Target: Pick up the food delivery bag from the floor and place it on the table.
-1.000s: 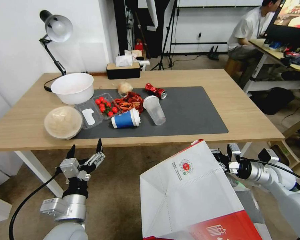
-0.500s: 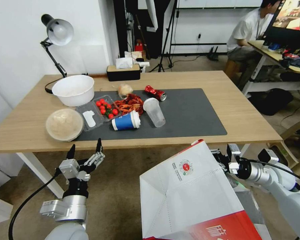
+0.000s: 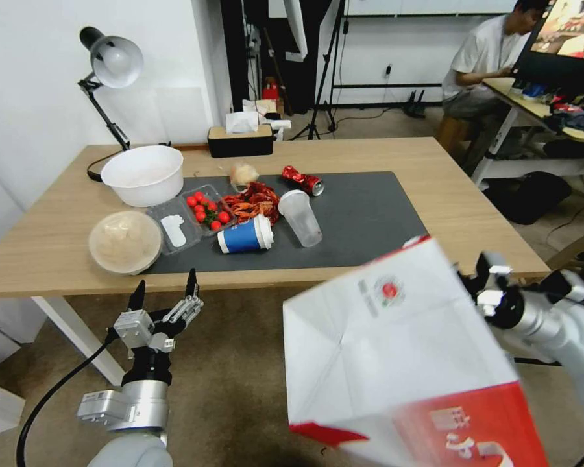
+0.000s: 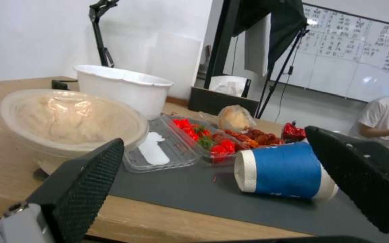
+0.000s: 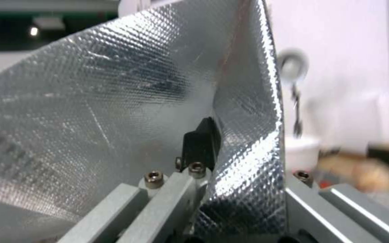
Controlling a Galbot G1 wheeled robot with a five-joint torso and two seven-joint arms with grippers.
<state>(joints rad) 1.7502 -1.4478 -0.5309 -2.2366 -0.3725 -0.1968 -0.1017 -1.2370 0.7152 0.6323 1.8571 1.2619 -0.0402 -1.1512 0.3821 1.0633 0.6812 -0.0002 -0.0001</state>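
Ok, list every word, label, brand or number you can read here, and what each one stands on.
None can be read for certain.
Food delivery bag: small print beside the round red logo, blurred.
Same bag, red band: white characters, blurred.
Whiteboard: rows of writing, too small.
Blue cup: no text visible.
Crushed red can: markings too small.

Food delivery bag (image 3: pixel 396 350): smooth matt paper outside, creased along its folds; lining (image 5: pixel 113 101) of shiny embossed silver foil. Table (image 3: pixel 474 214): light wood-grain top carrying a matt dark grey mat (image 3: pixel 363 220). Left gripper (image 3: pixel 164 295): brushed metal body, with black fingers (image 4: pixel 86 182) faced in a fine rough texture. Blue cup (image 4: pixel 284 172): matt paper. Tray (image 3: pixel 175 224): clear glossy plastic. Floor (image 3: pixel 240 363): worn carpet.
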